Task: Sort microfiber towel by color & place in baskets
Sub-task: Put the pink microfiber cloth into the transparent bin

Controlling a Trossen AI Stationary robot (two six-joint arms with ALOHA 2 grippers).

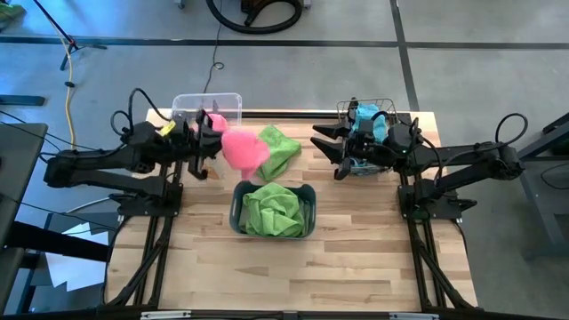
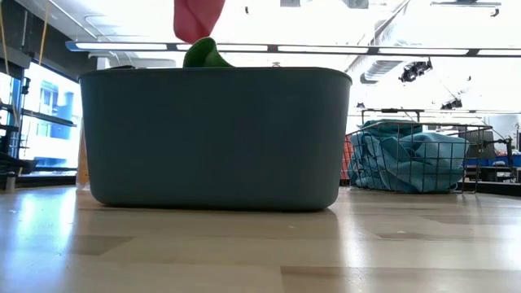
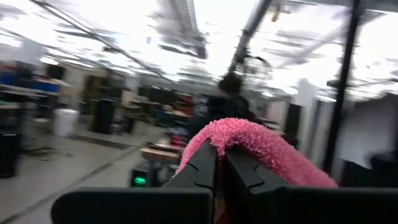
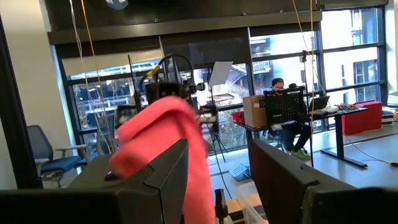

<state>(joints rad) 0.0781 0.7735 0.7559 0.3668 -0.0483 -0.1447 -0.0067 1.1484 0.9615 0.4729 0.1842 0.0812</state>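
Observation:
My left gripper [image 1: 211,147] is shut on a pink towel [image 1: 243,149] that it holds up in the air, near the clear bin [image 1: 207,107] at the far left. A green towel [image 1: 278,149] lies on the table beside it. Nearer the front stands the grey-blue tub [image 1: 238,213] with green towels in it. On the right, the wire basket [image 1: 384,113] holds blue towels [image 2: 403,159]. My right gripper [image 1: 322,147] hovers open, nothing between its fingers, beside that basket and facing the pink towel [image 4: 165,149]. My left gripper pinches a fold of the pink towel [image 3: 214,134] between its two shut fingers [image 3: 202,168]. The fingers come from the table's left, about level. The towel drapes over the fingertips and hangs below them [image 2: 197,16], lifted clear of the table.
The wooden table [image 1: 356,258] has bare room along its near side and between the tub and the wire basket. Both arms' bases flank the table. In the wrist views there are desks, chairs and a seated person [image 4: 283,112] in the room beyond.

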